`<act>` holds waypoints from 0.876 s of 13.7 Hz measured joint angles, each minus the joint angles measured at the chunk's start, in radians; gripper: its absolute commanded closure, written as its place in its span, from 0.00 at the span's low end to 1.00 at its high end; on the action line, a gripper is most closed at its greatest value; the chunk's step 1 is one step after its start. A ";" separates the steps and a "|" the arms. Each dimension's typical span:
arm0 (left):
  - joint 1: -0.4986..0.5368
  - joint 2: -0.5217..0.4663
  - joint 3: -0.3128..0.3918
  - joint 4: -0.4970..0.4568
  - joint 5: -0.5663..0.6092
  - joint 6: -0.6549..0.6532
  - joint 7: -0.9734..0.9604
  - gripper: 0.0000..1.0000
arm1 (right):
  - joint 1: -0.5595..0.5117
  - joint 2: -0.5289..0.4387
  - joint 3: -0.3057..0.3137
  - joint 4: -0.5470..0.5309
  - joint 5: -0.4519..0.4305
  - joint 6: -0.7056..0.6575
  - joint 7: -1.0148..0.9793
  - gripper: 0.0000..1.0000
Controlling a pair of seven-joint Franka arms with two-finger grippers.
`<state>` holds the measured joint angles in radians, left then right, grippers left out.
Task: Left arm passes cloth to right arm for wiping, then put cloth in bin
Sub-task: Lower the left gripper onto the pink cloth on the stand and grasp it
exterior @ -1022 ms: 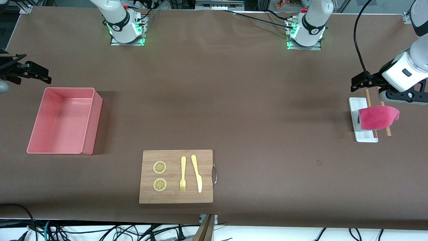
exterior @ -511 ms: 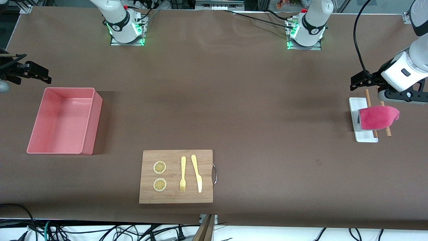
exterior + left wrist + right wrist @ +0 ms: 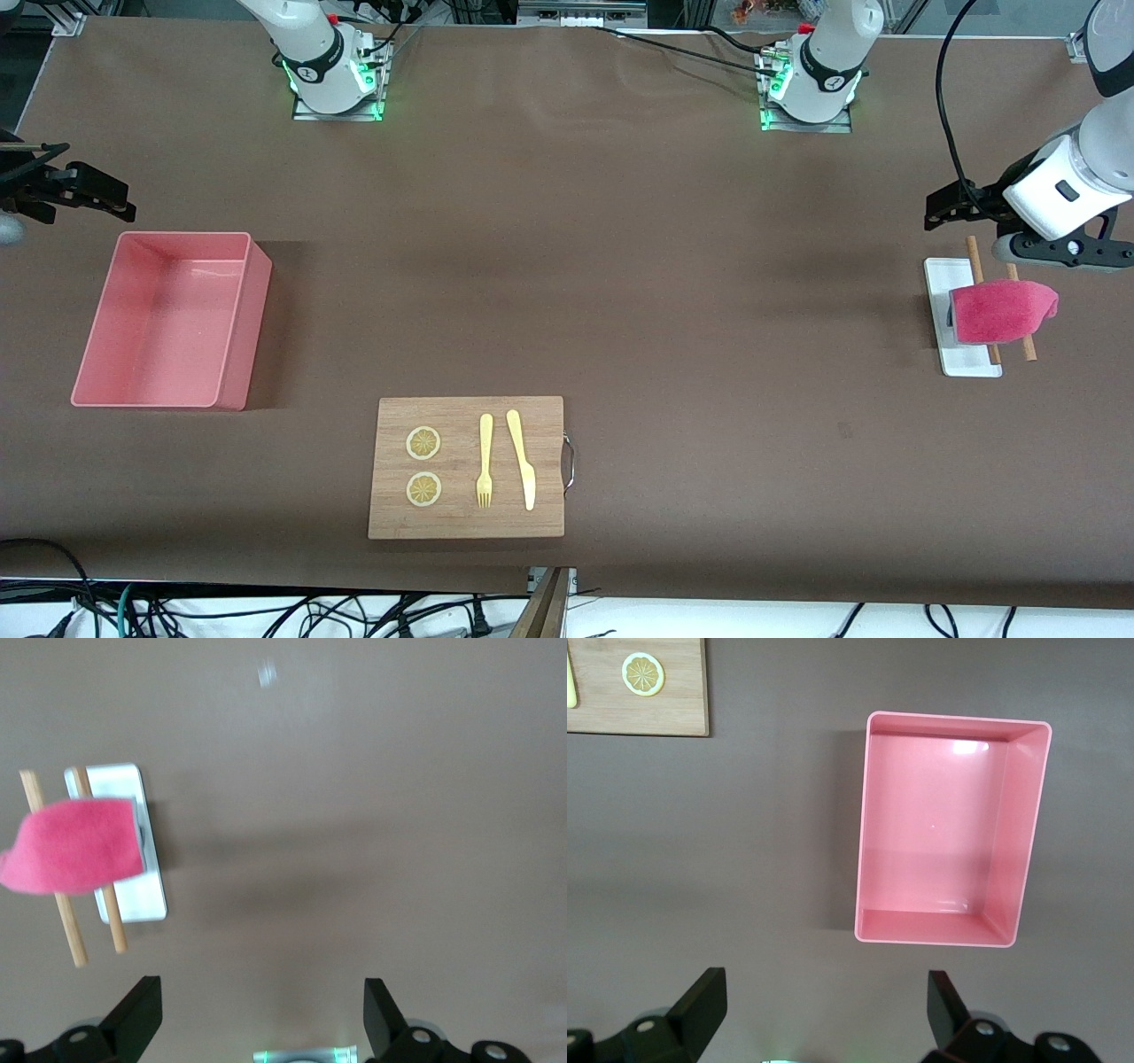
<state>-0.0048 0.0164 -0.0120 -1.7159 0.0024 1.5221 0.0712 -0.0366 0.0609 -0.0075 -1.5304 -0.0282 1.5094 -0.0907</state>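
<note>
Left tool (image 3: 952, 206) has shifted slightly up and away from the cloth (image 3: 1001, 311), jaws released, empty. Cloth lies draped over wooden sticks (image 3: 976, 258) on white tray (image 3: 937, 283), below the tool. Right tool (image 3: 89, 190) waits released above the bin (image 3: 232, 341). Step: pickup approach; next needs descent onto cloth.

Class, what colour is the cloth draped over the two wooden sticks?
The cloth is crimson-pink, clearest in the left wrist view.
</note>
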 measured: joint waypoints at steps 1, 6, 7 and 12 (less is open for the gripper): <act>-0.001 0.008 -0.001 0.000 0.002 -0.019 0.001 0.00 | 0.000 0.000 0.000 0.000 0.000 0.000 0.000 0.00; -0.001 0.167 -0.002 0.020 0.134 0.004 0.143 0.00 | 0.000 0.000 -0.001 0.001 0.000 0.000 0.000 0.00; 0.000 0.211 -0.001 0.038 0.151 0.021 0.197 0.00 | 0.000 0.000 -0.001 0.001 0.000 0.000 0.000 0.00; 0.024 0.396 0.006 0.133 0.191 0.125 0.603 0.00 | -0.001 0.000 -0.001 0.001 0.000 0.000 0.000 0.00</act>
<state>0.0191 0.4124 -0.0061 -1.5826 0.1938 1.6466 0.6746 -0.0371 0.0610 -0.0087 -1.5290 -0.0281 1.5098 -0.0907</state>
